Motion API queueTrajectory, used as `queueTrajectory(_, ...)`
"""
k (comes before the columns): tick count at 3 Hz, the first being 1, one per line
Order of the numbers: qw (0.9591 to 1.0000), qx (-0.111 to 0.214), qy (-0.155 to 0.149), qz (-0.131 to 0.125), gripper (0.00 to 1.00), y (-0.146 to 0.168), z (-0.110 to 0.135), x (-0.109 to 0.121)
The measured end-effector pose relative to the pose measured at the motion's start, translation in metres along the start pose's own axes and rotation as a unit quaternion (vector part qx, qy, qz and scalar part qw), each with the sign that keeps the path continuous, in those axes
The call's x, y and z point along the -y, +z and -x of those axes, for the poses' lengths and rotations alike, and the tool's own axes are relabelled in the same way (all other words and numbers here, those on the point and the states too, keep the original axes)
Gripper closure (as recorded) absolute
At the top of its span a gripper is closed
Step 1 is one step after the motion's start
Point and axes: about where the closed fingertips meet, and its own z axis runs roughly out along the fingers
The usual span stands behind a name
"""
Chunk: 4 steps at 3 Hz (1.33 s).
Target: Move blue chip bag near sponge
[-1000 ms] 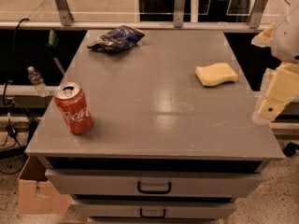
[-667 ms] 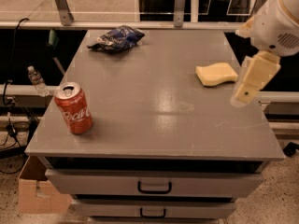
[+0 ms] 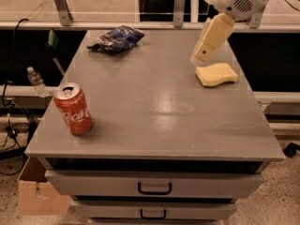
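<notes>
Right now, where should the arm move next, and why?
Probably leftward toward the blue chip bag: the gripper hangs above the sponge at the right, while the bag lies apart at the far left corner, not yet picked up.

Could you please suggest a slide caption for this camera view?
Pincer hangs close by the sponge; the blue chip bag lies apart near the table's far edge.

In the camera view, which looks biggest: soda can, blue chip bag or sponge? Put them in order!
1. Red soda can: looks biggest, but it sits nearest the camera, so unsure.
2. Blue chip bag: a bit wider than the sponge, nearly alike.
3. Sponge.
The pincer hangs beside the sponge's far left corner.
</notes>
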Motion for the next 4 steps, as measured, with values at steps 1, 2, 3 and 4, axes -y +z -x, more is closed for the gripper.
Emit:
queueTrajectory(1,1.0000,0.000,0.000,0.000,0.00,0.000,0.000,0.000)
queueTrajectory(2,0.9999,0.010,0.006,-0.001,0.00,0.007,-0.001,0.007)
queueTrajectory(3,0.9985,0.048,0.027,0.009,0.00,0.050,0.022,0.022)
queueTrajectory(4,0.9926,0.101,0.064,0.019,0.00,0.112,0.055,0.045)
